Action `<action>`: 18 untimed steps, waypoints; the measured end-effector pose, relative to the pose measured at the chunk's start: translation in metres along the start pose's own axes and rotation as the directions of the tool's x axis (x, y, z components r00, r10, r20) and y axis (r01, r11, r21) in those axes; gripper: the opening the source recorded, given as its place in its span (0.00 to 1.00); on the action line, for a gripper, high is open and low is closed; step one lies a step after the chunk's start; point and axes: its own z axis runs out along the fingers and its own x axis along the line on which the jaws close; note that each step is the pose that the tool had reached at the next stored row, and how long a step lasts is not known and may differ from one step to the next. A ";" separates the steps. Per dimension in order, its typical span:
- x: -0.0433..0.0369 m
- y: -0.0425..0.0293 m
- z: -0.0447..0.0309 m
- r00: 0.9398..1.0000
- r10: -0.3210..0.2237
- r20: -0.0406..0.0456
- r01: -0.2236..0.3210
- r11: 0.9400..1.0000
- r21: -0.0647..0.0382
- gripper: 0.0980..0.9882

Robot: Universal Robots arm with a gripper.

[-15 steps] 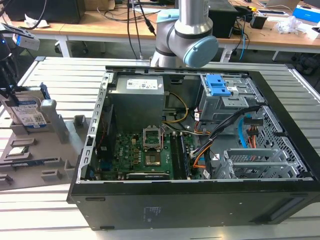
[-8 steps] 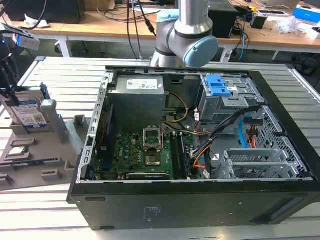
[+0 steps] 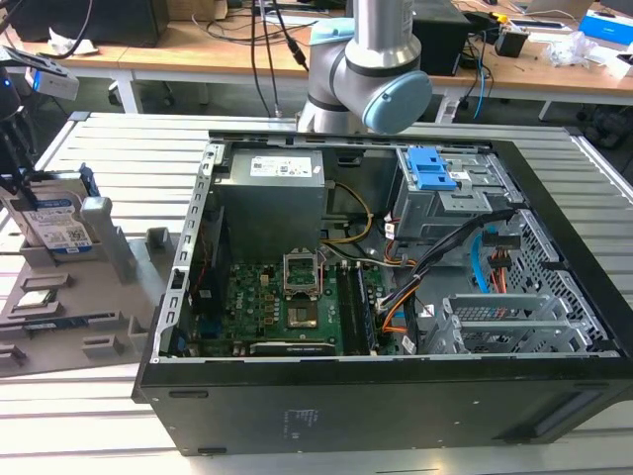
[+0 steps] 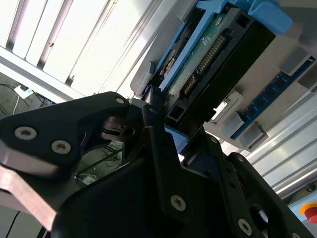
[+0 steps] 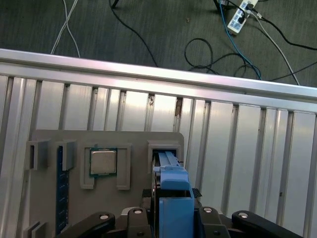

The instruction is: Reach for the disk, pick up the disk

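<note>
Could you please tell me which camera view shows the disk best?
The exterior view: the disk stands upright in the grey holder, labelled face showing. The second wrist view shows its circuit-board side close up; the first wrist view shows its blue-framed edge end on.

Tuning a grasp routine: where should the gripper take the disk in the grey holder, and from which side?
Probably the upper part of the disk, pinched across its broad flat faces from above: it stands on edge in the grey holder, lower edge hidden.

Holds grey arm (image 3: 381,30) upright above a blue-capped joint (image 3: 396,99); points black end effector (image 5: 173,223) straight down.
</note>
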 end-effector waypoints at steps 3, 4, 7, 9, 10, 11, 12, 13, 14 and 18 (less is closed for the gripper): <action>0.0000 0.0000 0.0001 1.000 0.000 0.000 0.000 1.000 0.000 0.30; 0.0000 0.0000 0.0002 1.000 0.000 0.000 0.000 1.000 0.000 0.30; 0.0000 0.0000 0.0003 1.000 0.000 0.000 0.000 1.000 0.000 0.30; 0.0000 0.0000 0.0003 1.000 0.000 0.000 0.000 1.000 0.000 0.30; 0.0000 0.0000 0.0003 1.000 0.000 0.000 0.000 1.000 0.000 0.30; 0.0000 0.0000 0.0004 1.000 0.000 0.000 0.000 1.000 0.000 0.30; 0.0000 0.0000 0.0004 1.000 0.000 0.000 0.000 1.000 0.000 0.30; 0.0000 -0.0001 -0.0001 1.000 0.000 0.000 0.000 1.000 0.001 0.30; 0.0000 0.0001 -0.0025 1.000 0.000 0.000 0.000 1.000 0.000 0.30; 0.0001 0.0004 -0.0097 1.000 0.000 0.000 0.000 1.000 0.000 0.30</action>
